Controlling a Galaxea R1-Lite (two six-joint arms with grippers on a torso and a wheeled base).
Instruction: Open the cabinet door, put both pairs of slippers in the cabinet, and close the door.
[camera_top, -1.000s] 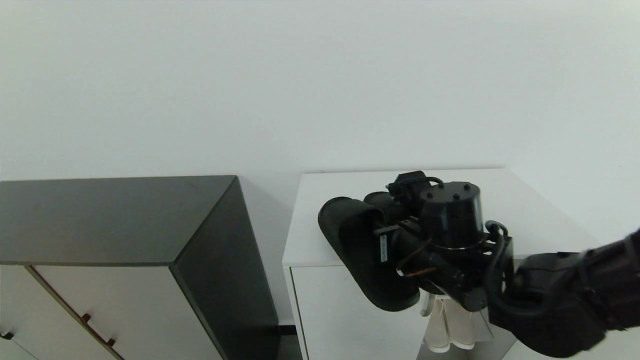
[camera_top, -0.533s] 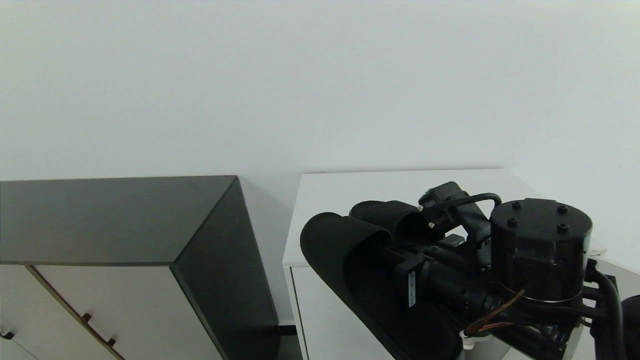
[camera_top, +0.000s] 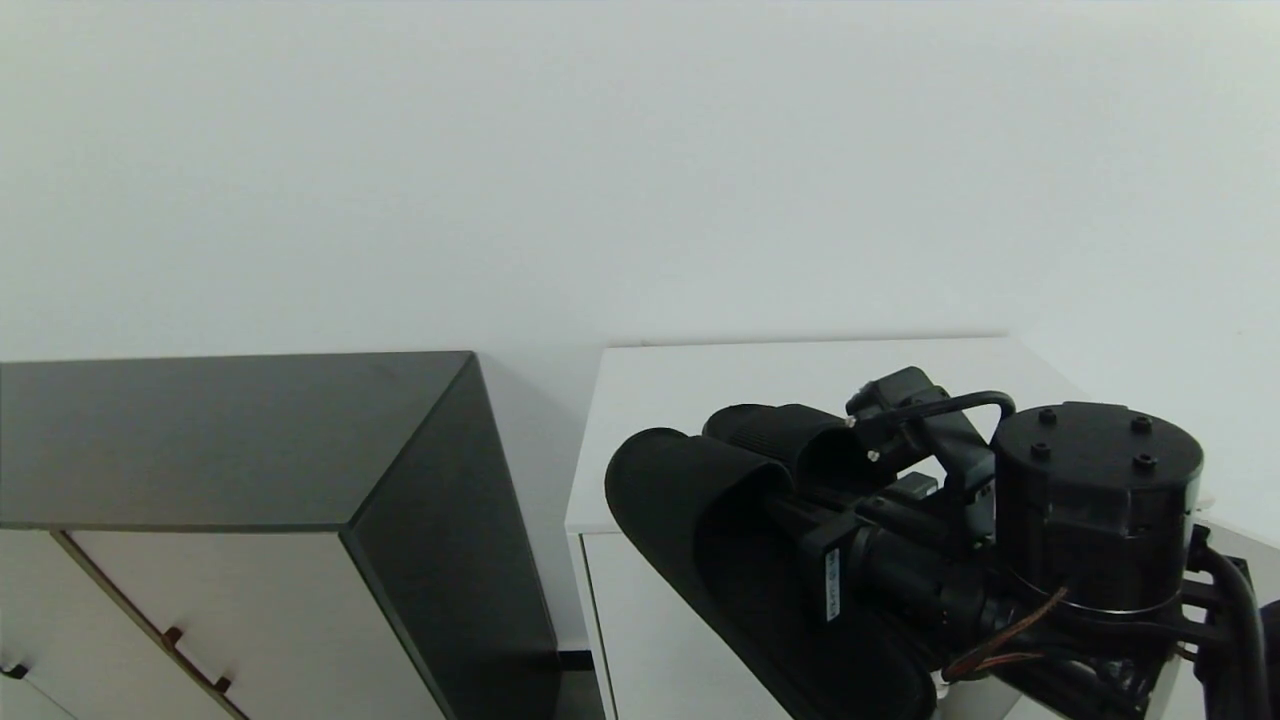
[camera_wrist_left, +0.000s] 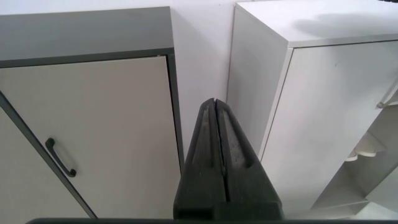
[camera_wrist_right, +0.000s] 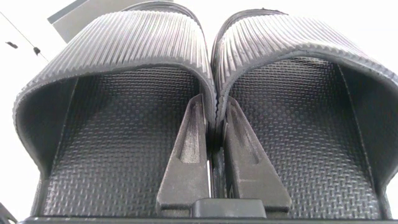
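Pinching the inner sides of both black slippers together, the right gripper held the pair side by side. In the head view the pair hung in the air in front of the white cabinet, up near its top. The left gripper was pressed together with nothing in it, low down before the gap between the two cabinets. Past it, shelves showed at the white cabinet's front, so the door looked open to me. To do this step well, I think the right gripper should go lower, keep the pair flat, and slide it onto a free shelf without bumping the edges. It should let go only when the soles rest down. The dark-topped cabinet stood just beside, against the wall.
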